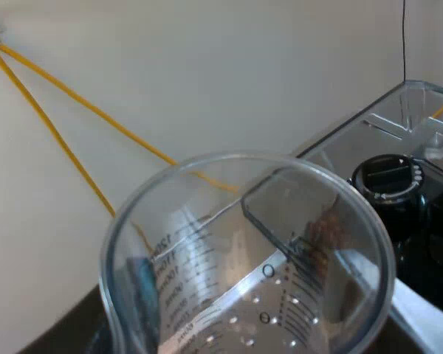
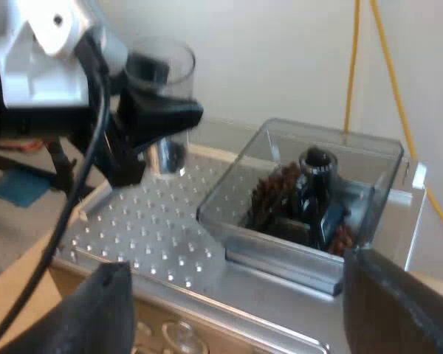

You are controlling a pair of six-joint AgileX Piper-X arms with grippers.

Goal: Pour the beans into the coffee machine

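Observation:
The clear measuring glass (image 1: 244, 258) with printed scale marks sits close before the left wrist camera, its mouth facing it. From the right wrist view the measuring glass (image 2: 162, 74) stands nearly upright in my left gripper (image 2: 159, 118), which is shut on it, above the machine's perforated metal top (image 2: 144, 221). No beans show inside the glass. Beside it is the clear bean hopper (image 2: 310, 192), open at the top, with brown beans (image 2: 273, 193) around a black centre knob (image 2: 317, 166). My right gripper (image 2: 244, 324) is open, its fingers wide apart, near the machine's top edge.
The hopper (image 1: 399, 147) with its black knob (image 1: 387, 181) lies just past the glass rim. A pale wall stands behind the machine. A blue pad (image 2: 18, 184) lies on the surface to the left of the machine in the right wrist view.

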